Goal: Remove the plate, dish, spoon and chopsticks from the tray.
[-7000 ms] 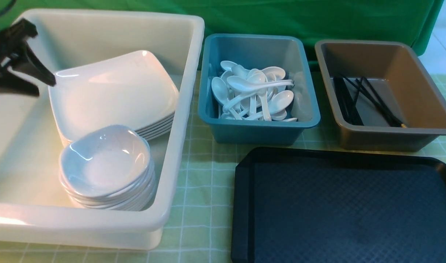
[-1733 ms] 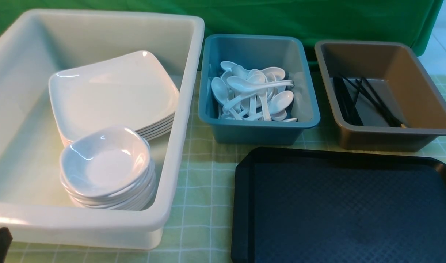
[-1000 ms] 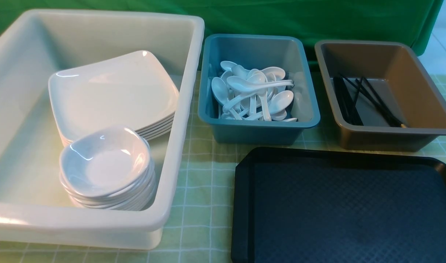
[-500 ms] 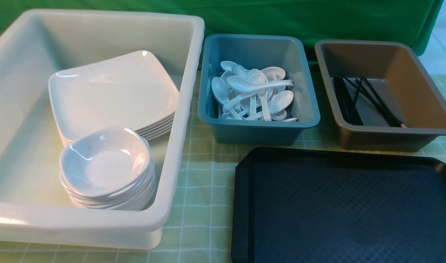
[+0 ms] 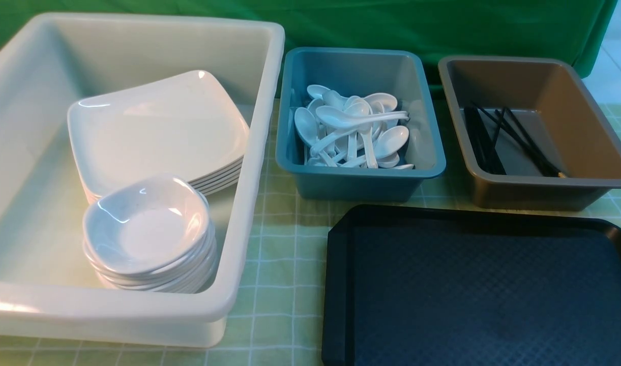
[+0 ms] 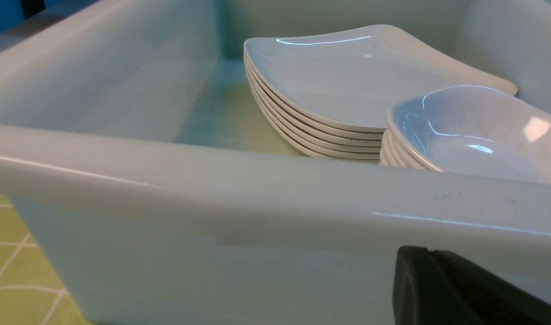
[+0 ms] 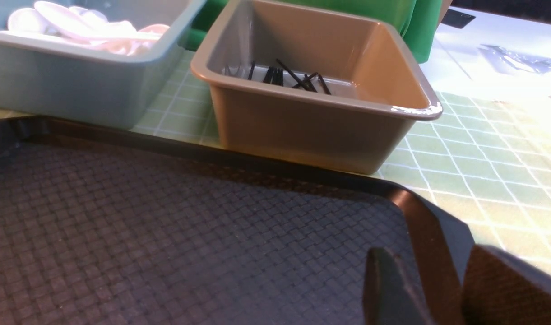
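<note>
The tray (image 5: 488,300) sits bare on the bench, with the plate (image 5: 157,129) stacked in the cream tub (image 5: 249,168), the spoon (image 5: 358,119) in the teal bin (image 5: 361,178) and the chopsticks (image 5: 513,140) in the brown bin (image 5: 539,190). The left end effector (image 6: 456,289) is clenched and empty by the tub's wall; the right end effector (image 7: 442,289) is parted over the tray's corner. A careless retreat could nudge the tub or snag the tray's rim.

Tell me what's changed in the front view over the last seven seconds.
The left gripper, which hung over the cream tub's left side, has pulled back to the near left corner, shut and holding nothing. Plates, dishes, spoons, chopsticks and bare tray stayed put.
</note>
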`<action>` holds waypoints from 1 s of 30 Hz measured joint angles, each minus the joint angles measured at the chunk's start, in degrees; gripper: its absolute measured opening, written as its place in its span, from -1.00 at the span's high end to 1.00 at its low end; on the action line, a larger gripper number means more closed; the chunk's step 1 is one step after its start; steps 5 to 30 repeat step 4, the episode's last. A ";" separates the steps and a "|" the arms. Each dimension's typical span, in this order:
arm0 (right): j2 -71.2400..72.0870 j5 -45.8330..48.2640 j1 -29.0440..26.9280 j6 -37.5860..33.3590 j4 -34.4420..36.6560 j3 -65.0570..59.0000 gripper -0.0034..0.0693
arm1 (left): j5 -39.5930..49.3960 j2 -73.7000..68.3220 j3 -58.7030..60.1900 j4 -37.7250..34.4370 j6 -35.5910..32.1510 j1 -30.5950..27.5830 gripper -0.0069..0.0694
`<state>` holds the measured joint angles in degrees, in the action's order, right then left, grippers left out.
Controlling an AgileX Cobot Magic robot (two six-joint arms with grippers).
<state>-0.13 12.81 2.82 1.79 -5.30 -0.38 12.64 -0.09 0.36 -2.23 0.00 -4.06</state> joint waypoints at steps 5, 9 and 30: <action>0.00 0.00 0.00 0.00 0.00 0.00 0.24 | 0.00 0.00 0.00 0.00 0.00 0.00 0.82; 0.00 0.00 0.00 0.00 0.00 0.00 0.24 | 0.00 0.00 0.00 0.00 0.00 0.00 0.82; 0.00 0.00 0.00 0.00 0.00 0.00 0.24 | 0.00 0.00 0.00 0.00 0.00 0.00 0.82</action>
